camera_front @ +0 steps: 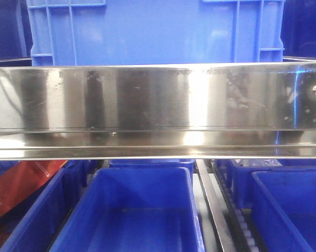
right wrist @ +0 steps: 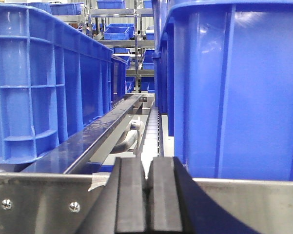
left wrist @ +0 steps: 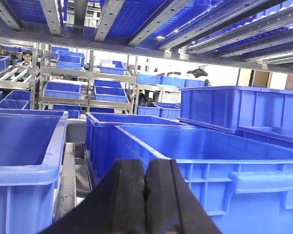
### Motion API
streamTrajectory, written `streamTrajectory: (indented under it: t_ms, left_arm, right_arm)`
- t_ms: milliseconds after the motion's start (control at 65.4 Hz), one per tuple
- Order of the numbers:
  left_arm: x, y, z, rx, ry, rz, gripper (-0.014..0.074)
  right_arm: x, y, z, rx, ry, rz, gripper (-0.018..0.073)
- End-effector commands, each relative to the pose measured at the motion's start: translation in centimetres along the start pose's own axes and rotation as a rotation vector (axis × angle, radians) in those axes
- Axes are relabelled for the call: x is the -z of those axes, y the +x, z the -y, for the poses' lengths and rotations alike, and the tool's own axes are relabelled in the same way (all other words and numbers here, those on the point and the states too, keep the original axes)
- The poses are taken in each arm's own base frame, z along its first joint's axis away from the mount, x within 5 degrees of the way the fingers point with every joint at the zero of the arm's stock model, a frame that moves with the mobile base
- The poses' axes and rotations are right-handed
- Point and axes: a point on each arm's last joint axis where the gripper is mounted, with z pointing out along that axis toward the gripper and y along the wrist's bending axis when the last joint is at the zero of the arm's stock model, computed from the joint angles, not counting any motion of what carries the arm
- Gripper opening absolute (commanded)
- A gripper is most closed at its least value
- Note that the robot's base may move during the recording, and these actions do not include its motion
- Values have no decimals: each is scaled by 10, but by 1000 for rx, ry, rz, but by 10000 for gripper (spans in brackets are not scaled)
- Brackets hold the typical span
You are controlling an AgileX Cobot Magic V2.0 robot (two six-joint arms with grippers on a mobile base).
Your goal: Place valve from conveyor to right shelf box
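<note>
Across the middle of the front-facing view ran a broad, scratched steel shelf rail point(camera_front: 158, 100), with a pale blue crate point(camera_front: 152, 29) above it at twelve o'clock and a deep blue shelf box point(camera_front: 142, 210) below at six o'clock; another blue box point(camera_front: 292, 210) sat at four o'clock, beyond a roller track. Neither the valve nor the conveyor appeared in any view, so where the valve lay could not be told. The left gripper point(left wrist: 146, 195), at six o'clock in its wrist view, had its two black pads pressed together with nothing between them, facing a row of open blue boxes point(left wrist: 209, 146) under the shelf rails. The right gripper point(right wrist: 147, 195) was likewise closed and empty, pointing down a narrow roller lane point(right wrist: 148, 129) between a blue box at nine o'clock point(right wrist: 48, 87) and another at three o'clock point(right wrist: 234, 87). Judging from this, the pick had not begun or the drop was finished; which could not be told. Any next move would call for finding the conveyor and opening a gripper over the valve.
</note>
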Motion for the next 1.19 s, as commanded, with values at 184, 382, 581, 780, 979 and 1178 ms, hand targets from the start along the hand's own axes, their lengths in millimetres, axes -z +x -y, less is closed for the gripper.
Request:
streamTrajectory:
  t_ms: [184,382,581,780,979,1178]
  left_arm:
    - [2,23,-6,-62,-87,-49,-111]
    - [10,69,-14,-74,-209,2,-111]
    - [9,122,-24,-56,-267,-77,-111]
    - [8,144,-25,-47,-223,-40,-111]
    - [8,141,-24,-60,-203,-9,-111]
    - [8,142,-24,-109,-203,-28,-111]
  right_arm:
    - [0,-2,0,-1,4,27,-162]
    - [0,-2,0,-1,4,27,-162]
    - [0,-2,0,-1,4,27,-162]
    - [0,-2,0,-1,4,27,-162]
    - [0,-2,0,-1,4,27,-162]
    - [0,-2,0,-1,4,27,-162]
